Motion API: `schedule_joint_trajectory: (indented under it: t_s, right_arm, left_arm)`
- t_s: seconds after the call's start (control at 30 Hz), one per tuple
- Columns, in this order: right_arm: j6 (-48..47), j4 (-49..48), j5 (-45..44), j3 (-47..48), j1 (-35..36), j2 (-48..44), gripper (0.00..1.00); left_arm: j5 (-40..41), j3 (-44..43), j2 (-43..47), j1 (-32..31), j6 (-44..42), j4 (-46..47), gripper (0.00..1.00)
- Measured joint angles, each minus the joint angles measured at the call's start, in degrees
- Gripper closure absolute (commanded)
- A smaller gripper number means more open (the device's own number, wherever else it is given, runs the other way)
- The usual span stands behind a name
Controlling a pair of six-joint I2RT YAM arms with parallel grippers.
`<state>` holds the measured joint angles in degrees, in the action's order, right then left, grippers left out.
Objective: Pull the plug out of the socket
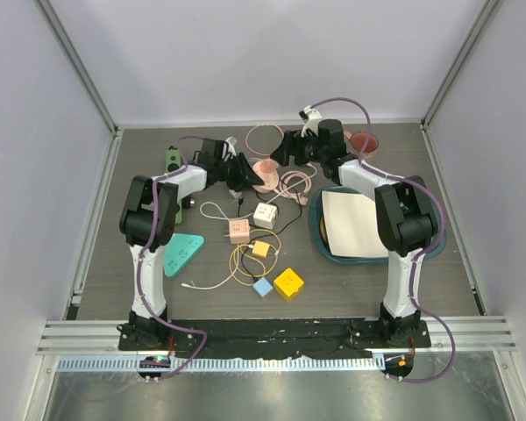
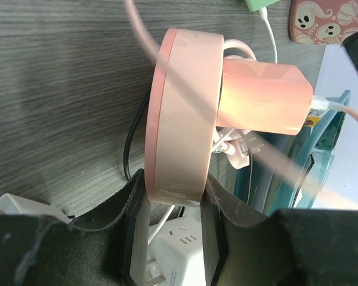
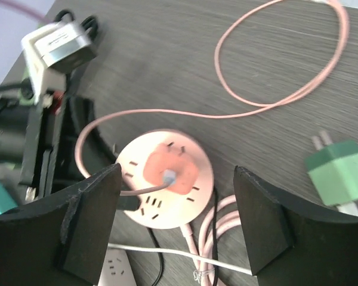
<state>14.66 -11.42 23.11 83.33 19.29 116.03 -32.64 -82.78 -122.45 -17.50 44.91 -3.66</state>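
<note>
Black fingers point(image 2: 122, 217) of the left tool point(image 2: 172, 199) are pressed together on the round pink socket point(image 2: 179, 107), pinching the disc across its thickness at the rim. The pink plug point(image 2: 262, 95) sits seated in the face that points away from that tool's left finger, over the grey worktop point(image 2: 53, 89). Facing that same face, the right tool point(image 3: 176, 179) hangs spread wide with the plug centred between its two fingers and neither touching it, and a green plug point(image 3: 337, 170) lies just outside one finger.

Plug point(image 3: 169, 170) in socket point(image 3: 194, 196), left of tray point(image 1: 316, 230)
</note>
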Motion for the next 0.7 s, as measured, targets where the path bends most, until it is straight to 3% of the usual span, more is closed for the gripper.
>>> schedule_joint_trajectory:
  t_s: [0.3, 0.7]
  right_arm:
    - [-9.09, -11.23, 12.31, -7.87, -0.02, 0.00, 0.18]
    - [-20.79, -8.52, 18.03, -1.62, -0.02, 2.21, 0.23]
  left_arm:
    - [-6.49, -4.94, -4.22, 1.14, -2.01, -1.68, 1.00]
    - [-12.35, -8.20, -6.71, 1.42, -5.44, -5.44, 1.00]
